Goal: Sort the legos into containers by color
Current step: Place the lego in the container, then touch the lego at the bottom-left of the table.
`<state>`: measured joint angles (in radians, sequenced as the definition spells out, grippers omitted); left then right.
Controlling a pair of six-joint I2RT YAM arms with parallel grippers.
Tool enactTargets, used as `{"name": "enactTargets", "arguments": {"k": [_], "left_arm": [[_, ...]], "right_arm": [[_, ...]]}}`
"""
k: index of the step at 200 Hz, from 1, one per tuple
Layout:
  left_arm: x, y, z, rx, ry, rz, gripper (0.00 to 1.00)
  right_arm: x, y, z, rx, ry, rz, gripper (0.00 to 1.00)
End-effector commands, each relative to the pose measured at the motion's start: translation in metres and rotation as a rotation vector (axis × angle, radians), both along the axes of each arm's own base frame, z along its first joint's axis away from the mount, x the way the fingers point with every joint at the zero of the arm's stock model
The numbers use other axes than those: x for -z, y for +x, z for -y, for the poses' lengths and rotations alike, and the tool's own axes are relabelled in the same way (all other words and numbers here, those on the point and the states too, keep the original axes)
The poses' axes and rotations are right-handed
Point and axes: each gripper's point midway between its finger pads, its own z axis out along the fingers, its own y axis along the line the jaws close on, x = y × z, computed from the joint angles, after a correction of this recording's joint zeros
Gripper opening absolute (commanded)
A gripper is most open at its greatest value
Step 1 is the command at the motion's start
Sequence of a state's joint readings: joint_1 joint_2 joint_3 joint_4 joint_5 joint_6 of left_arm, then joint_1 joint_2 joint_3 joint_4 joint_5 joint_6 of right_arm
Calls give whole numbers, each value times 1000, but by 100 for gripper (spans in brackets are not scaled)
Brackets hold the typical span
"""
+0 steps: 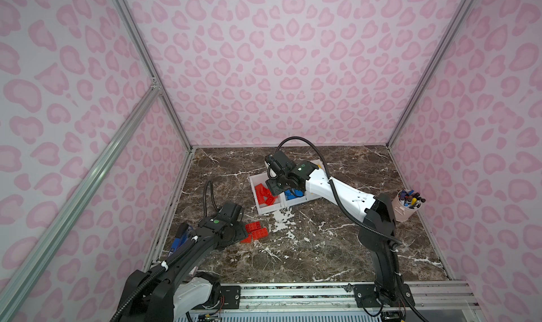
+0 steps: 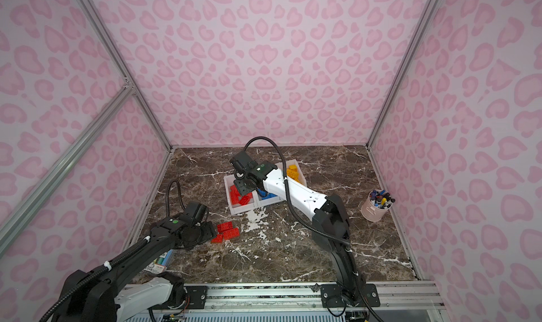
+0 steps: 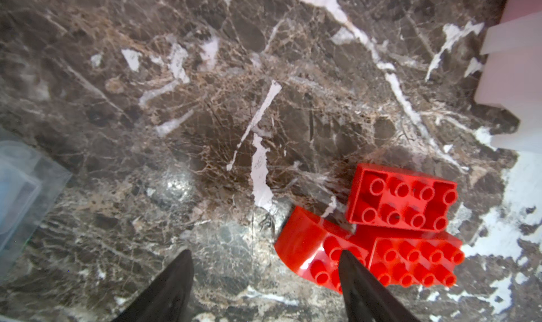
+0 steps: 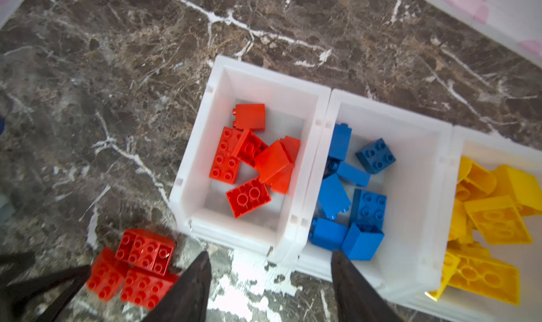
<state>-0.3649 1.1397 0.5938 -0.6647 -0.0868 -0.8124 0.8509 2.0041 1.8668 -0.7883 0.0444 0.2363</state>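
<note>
Below the right end effector [image 4: 269, 254], whose fingers [image 4: 187, 291] stand apart and hold nothing, are the three white containers [image 4: 387, 112] in a row: red legos [image 4: 272, 162] in the one nearest the left end effector [image 3: 265, 251], blue legos [image 4: 368, 206] in the middle, yellow legos [image 4: 495, 217] in the farthest. Just beside the left end effector, also apart and empty, three loose red legos [image 3: 401, 200] lie touching on the worktop [image 3: 176, 129].
</note>
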Motion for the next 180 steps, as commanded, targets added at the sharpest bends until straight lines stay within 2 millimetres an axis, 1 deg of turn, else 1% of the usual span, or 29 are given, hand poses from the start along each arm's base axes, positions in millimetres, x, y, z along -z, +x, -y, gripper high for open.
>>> {"name": "enactTargets", "arguments": {"k": [1, 17, 21, 24, 29, 38, 53, 60, 62, 65, 78, 96, 119, 140, 155, 161, 164, 180], "left_arm": [[0, 9, 2, 25, 14, 9, 79], [6, 9, 3, 40, 18, -16, 78], [8, 9, 3, 41, 20, -22, 78], [9, 8, 3, 42, 23, -26, 78], [11, 8, 2, 43, 26, -31, 78], [13, 8, 2, 46, 30, -39, 78], [16, 9, 3, 50, 31, -46, 78], [17, 9, 4, 54, 28, -50, 78], [17, 9, 5, 54, 26, -50, 78], [17, 9, 5, 57, 24, -51, 77], [18, 7, 8, 63, 15, -60, 76], [19, 2, 14, 81, 2, -64, 75], [19, -8, 20, 87, -19, -67, 74], [16, -16, 23, 81, -44, -59, 75], [6, -16, 11, 43, -7, -35, 77], [-3, -14, 6, 26, 7, -14, 78], [-6, -13, 3, 17, 15, -7, 79], [-28, -7, -12, -26, 33, 48, 80]], "right_arm": [[1, -13, 2, -1, 64, -14, 65], [4, -26, 15, 6, 64, -26, 65], [3, -28, 17, 8, 68, -23, 65], [6, -30, 20, 11, 63, -30, 65], [5, -33, 23, 14, 66, -30, 65], [8, -38, 29, 23, 63, -39, 65], [11, -46, 36, 28, 65, -52, 65], [8, -47, 36, 30, 76, -50, 65], [16, -51, 40, 30, 62, -64, 65], [20, -53, 43, 33, 56, -70, 65], [24, -56, 46, 37, 55, -78, 65], [28, -60, 46, 20, 57, -86, 65], [38, -70, 31, -50, 56, -106, 64], [48, -87, 5, -155, 28, -114, 63], [59, -101, -15, -226, 4, -123, 63], [68, -107, -20, -244, -15, -138, 63], [62, -106, -28, -253, 1, -127, 63], [71, -118, -48, -299, 0, -147, 63]]}}
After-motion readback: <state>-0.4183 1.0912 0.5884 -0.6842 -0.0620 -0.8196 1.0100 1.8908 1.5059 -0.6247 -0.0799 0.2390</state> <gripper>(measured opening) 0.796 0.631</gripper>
